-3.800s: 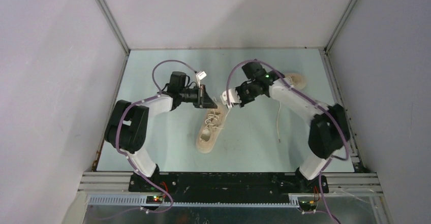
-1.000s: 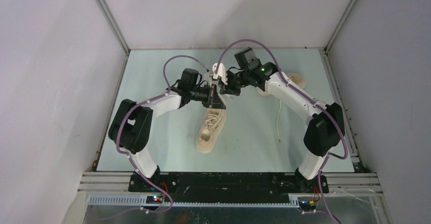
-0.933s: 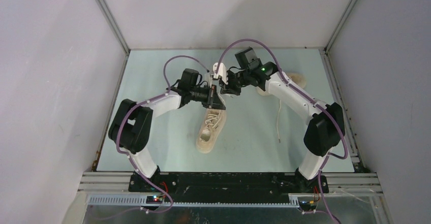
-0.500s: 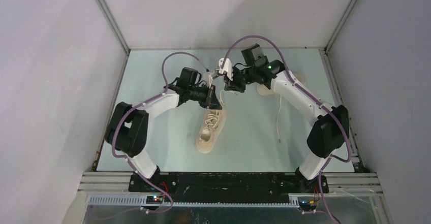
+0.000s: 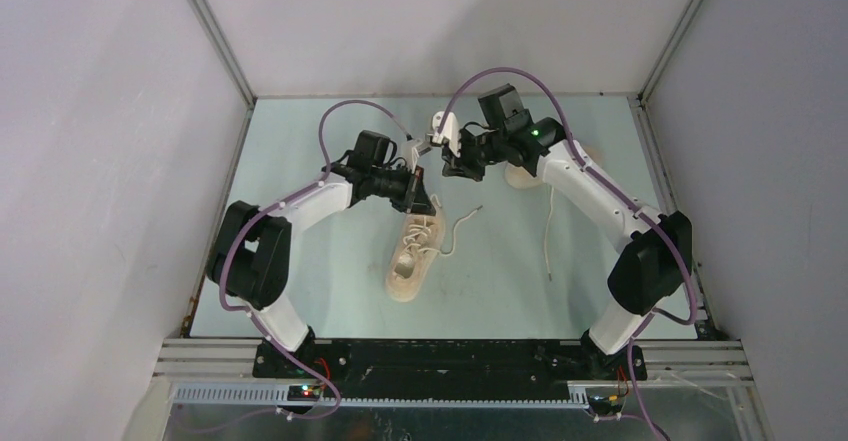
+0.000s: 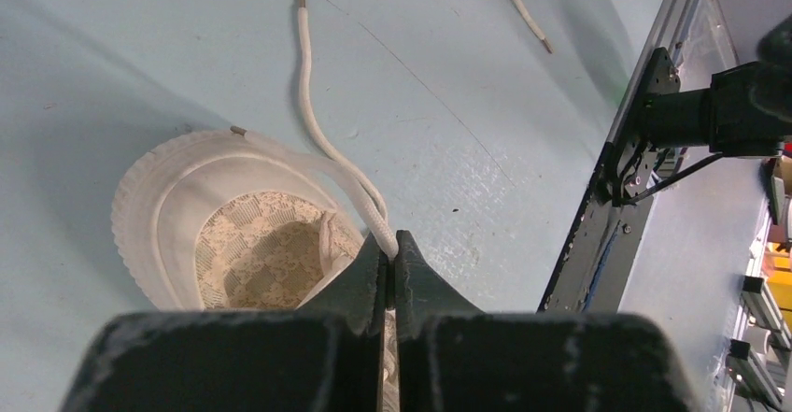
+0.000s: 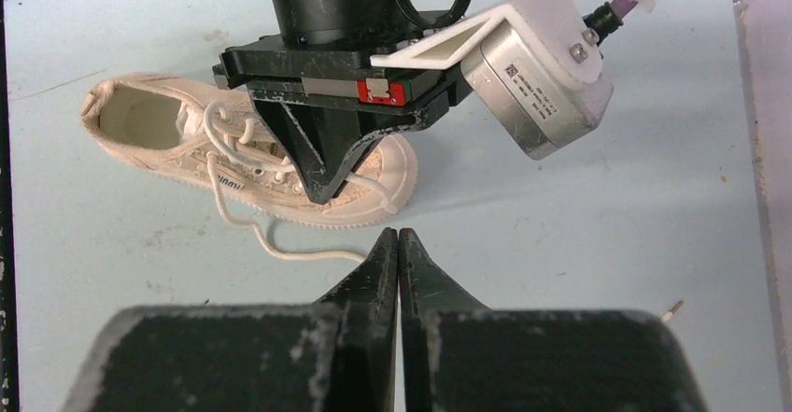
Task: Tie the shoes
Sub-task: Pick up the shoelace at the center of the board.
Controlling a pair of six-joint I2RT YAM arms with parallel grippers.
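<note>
The left gripper (image 6: 392, 242) has its jaws pressed together, low over the front of a cream sneaker (image 7: 177, 146). An off-white lace (image 6: 313, 104) runs right up to the tips, but whether it is pinched cannot be told. Out from the tips it lies slack on the pale blue table (image 5: 320, 261). The right gripper (image 7: 398, 236), closed on nothing, hovers just beside the left one, beyond the sneaker's toe. Under the right arm lies the second sneaker (image 5: 520, 175), partly hidden, with its loose lace (image 5: 548, 229) trailing toward the bases.
</note>
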